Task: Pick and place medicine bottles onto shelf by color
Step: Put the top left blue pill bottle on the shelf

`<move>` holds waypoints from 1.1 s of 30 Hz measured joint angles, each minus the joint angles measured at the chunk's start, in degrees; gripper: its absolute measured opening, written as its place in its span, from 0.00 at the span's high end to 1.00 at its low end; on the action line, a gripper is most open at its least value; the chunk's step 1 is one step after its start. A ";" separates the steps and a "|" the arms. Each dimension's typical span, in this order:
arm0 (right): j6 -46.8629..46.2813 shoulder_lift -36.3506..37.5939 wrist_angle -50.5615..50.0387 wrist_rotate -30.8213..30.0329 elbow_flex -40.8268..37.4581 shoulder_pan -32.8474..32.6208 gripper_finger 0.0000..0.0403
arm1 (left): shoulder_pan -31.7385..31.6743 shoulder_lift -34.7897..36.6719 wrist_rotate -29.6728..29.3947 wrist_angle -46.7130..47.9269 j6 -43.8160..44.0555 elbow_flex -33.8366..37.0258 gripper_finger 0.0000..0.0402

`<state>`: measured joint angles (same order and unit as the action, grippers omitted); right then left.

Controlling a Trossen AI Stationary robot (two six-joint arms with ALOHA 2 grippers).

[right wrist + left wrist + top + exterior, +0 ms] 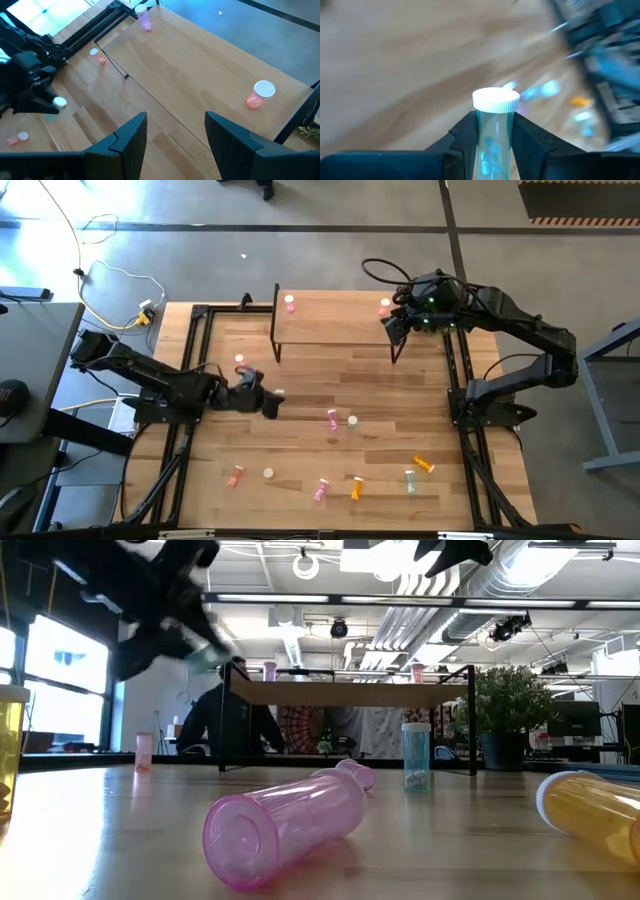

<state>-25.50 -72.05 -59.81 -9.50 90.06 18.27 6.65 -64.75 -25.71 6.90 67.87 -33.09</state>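
Observation:
My left gripper [266, 401] hangs over the table's left middle, shut on a pale green medicine bottle [493, 131] with a white cap [495, 100]. The shelf [335, 328] stands at the far middle. A pink bottle [290, 303] stands upright near its left end and a salmon bottle [384, 307] near its right end. My right gripper [176, 131] hovers open over the shelf's right end, touching nothing. Several more bottles rest on the tabletop, among them a pink one [285, 825] on its side and a green one [416, 755] upright. My left gripper pinches the green bottle's body [493, 124] between its two fingers, just below the cap. The fingers run along the bottle, and the cap sticks out past the fingertips. The bottle [213, 653] is lifted clear of the table, slanting with the gripper toward the table's right.
Loose bottles lie scattered along the near half of the table: orange [356, 487], orange [424, 465], green [410, 480], pink [321, 490], pink [332, 418]. A salmon bottle [240, 362] stands just beyond my left gripper. A potted plant [510, 705] shows behind the shelf.

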 joint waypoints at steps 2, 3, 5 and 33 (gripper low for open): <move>0.00 0.00 0.56 0.00 0.00 0.01 0.53 | -2.74 0.00 0.97 -7.63 -7.44 -0.10 0.77; 0.01 0.00 0.81 0.00 0.00 0.01 0.53 | -4.25 0.00 1.89 -11.10 -11.14 -0.12 0.77; 0.00 0.00 1.23 0.00 0.00 -0.01 0.53 | -7.42 -0.01 3.82 -16.74 -17.39 -0.12 0.77; -1.30 0.00 4.33 -7.28 0.00 0.11 0.53 | -27.92 -17.43 3.04 -60.26 -63.68 -0.94 0.77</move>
<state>-26.80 -72.05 -55.48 -16.77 90.06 18.38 -21.27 -82.18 -22.67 -53.36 4.19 -34.02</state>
